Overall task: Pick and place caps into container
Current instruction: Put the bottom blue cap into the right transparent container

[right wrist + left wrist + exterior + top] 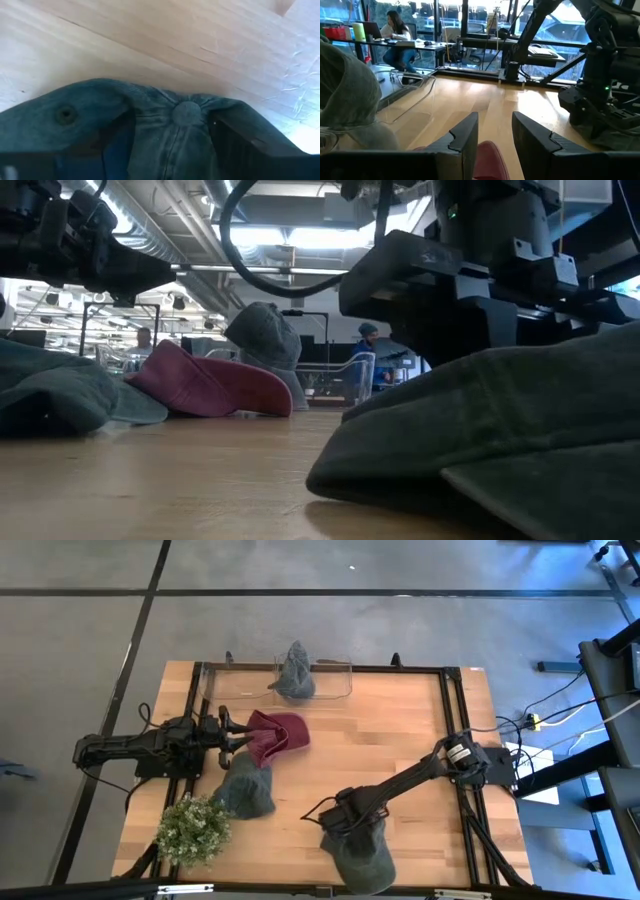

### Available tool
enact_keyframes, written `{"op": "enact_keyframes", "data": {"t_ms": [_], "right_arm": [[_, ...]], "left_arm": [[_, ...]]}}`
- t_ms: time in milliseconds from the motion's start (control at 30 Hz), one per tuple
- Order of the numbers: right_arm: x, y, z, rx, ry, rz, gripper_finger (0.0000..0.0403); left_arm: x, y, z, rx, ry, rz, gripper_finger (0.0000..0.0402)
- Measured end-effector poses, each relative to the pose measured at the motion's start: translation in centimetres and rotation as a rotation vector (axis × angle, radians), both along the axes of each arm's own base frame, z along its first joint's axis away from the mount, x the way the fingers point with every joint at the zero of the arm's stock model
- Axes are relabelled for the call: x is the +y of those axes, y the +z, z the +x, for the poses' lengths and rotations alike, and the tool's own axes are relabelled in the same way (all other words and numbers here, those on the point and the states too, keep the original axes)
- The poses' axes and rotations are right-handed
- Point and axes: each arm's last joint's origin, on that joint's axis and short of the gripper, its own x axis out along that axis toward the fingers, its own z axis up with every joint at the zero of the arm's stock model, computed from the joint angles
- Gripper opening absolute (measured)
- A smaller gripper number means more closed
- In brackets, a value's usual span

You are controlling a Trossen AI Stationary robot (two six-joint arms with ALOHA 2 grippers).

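A grey-green cap [293, 675] stands in the clear container [335, 680] at the table's far edge, bunched up against its left part. The maroon cap [278, 735] lies mid-table, left of centre, and a second grey-green cap [245, 790] lies just nearer. My left gripper [237, 735] is level above the maroon cap's left side, part open, with the maroon cloth [487, 160] showing between its fingers. A third grey-green cap [360, 855] lies at the near edge. My right gripper [345, 823] is open above that cap's crown [150, 125]. My left gripper comes level from the table's left, its part-open fingers [465, 137] well above the maroon cap, not touching it. My right gripper points down onto the grey-green cap's crown, one finger [240, 147] on each side of the top button [186, 112]. The cloth between them is puckered. The cap lies flat on the table.
A bushy green plant [190, 830] stands at the near left corner, beside the second grey-green cap. Bare wood lies between the caps and the container [360, 375] and on the table's right half. A dark frame rail [450, 720] runs along the right side.
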Motion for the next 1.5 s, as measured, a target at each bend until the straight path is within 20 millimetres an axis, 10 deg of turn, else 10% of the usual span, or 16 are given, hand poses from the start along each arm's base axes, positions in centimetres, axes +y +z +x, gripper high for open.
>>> {"op": "enact_keyframes", "data": {"t_ms": [500,800,1200,1500], "right_arm": [[-0.1,2.1,-0.2,-0.046,0.039,-0.159,0.0041],[-2.3,14.2,-0.3,-0.280,0.099,-0.568,0.0041],[-15.5,27.4,-0.7,-0.166,0.621,-1.078,0.0046],[-27.4,30.9,-1.9,-0.137,1.054,-1.015,0.0044]], "left_arm": [[0.0,0.0,0.0,0.000,0.000,0.000,0.0116],[0.0,0.0,0.0,0.000,-0.005,0.000,0.0116],[0.0,0.0,0.0,0.000,-0.004,0.000,0.0116],[0.1,0.0,0.0,-0.003,0.018,0.000,0.0116]]}}
